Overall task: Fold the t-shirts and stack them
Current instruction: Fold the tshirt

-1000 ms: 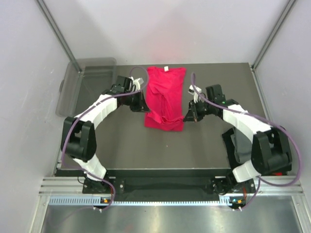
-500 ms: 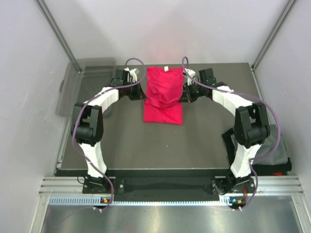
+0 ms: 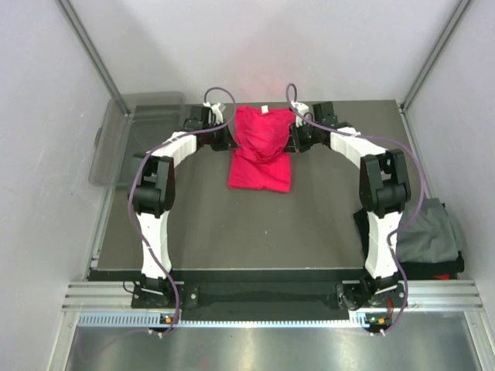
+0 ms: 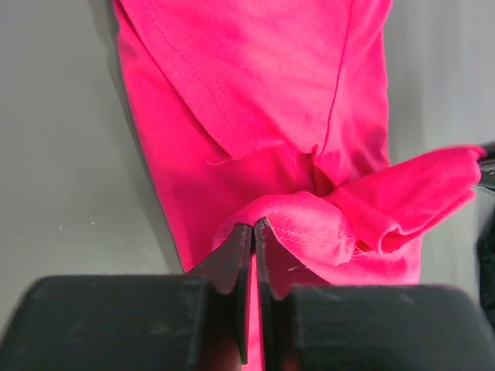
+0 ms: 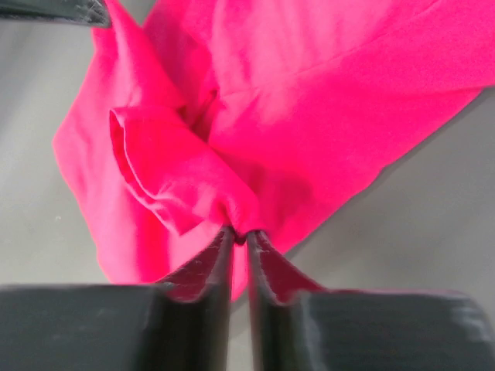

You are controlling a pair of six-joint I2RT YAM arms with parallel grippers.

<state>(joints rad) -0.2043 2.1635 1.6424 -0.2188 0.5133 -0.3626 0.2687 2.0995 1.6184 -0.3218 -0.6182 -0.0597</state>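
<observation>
A bright red t-shirt with a small white tag lies at the far middle of the dark table, its lower part folded up over itself. My left gripper is shut on the shirt's hem at its left edge; the pinched cloth shows in the left wrist view. My right gripper is shut on the hem at the right edge; the pinched fold shows in the right wrist view. Both hold the hem above the shirt's body. Dark grey folded shirts lie at the near right.
A clear plastic bin stands at the far left edge of the table. The dark table runs bare between the shirt and the arm bases. Grey walls and metal frame posts close in the sides.
Both grippers have carried the red shirt's lower hem away from me toward the collar. The arms have stretched out farther, and the shirt now looks shorter, folded over.
</observation>
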